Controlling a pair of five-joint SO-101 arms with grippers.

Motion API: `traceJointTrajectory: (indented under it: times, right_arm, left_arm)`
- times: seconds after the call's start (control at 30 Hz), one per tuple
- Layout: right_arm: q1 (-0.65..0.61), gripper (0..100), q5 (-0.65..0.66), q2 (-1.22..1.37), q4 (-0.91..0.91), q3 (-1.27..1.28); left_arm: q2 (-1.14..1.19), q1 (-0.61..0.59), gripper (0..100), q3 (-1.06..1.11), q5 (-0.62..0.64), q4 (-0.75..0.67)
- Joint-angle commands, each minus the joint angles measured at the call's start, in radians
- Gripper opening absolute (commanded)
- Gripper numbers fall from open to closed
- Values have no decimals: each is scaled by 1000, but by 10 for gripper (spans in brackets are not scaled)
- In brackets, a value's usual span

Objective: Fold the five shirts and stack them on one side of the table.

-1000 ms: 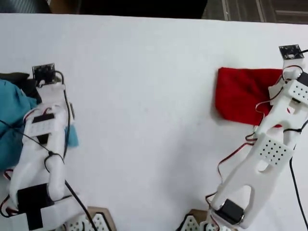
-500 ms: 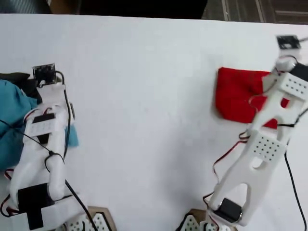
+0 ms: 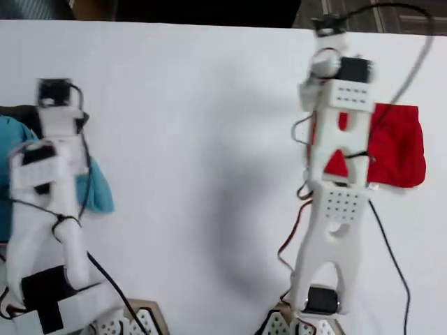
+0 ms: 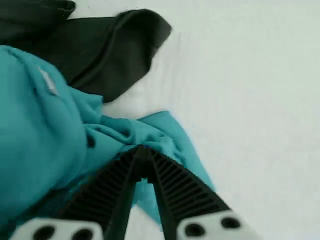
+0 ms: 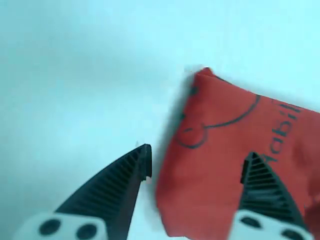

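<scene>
The red shirt carries dark print: a thin looping line drawing near its folded edge, and a few slanted letters that run up to the fold, so no whole word can be made out. A small pale tag on the teal shirt is too blurred to read.

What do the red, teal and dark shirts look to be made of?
Red shirt: soft matte knit, probably cotton jersey. It lies folded with rounded edges and carries dark print. Teal shirt: similar matte fabric, bunched in soft creases. Dark shirt: matte cloth with a limp, folded-over edge. The exact fibre cannot be told.
</scene>
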Motion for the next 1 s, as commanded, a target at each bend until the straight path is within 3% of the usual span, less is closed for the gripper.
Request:
traceJointTrajectory:
  times: [0.0,0.17,0.3,0.53,0.73,0.8,0.9,0.97]
  right_arm:
    - [-105,290,-14,-180,4,130]
    - [-222,290,-14,-435,4,446]
    - [-283,290,-8,-662,4,672]
    - [-262,290,-6,-941,2,948]
    - [-203,290,-5,-1090,1,1094]
    - [-186,290,-5,-1118,1,1123]
    - [-171,290,-5,-1139,1,1160]
    - [-171,290,-5,-1145,1,1178]
  left_arm:
    - [-49,-129,29,-206,-118,157]
    - [-43,-287,171,-289,-338,270]
    - [-41,-402,264,-226,-377,262]
    - [26,-457,263,-50,-422,175]
    - [147,-482,260,-36,-423,104]
    - [155,-480,197,-59,-417,123]
    - [153,-463,8,-124,-374,173]
    - [155,-436,37,-177,-327,232]
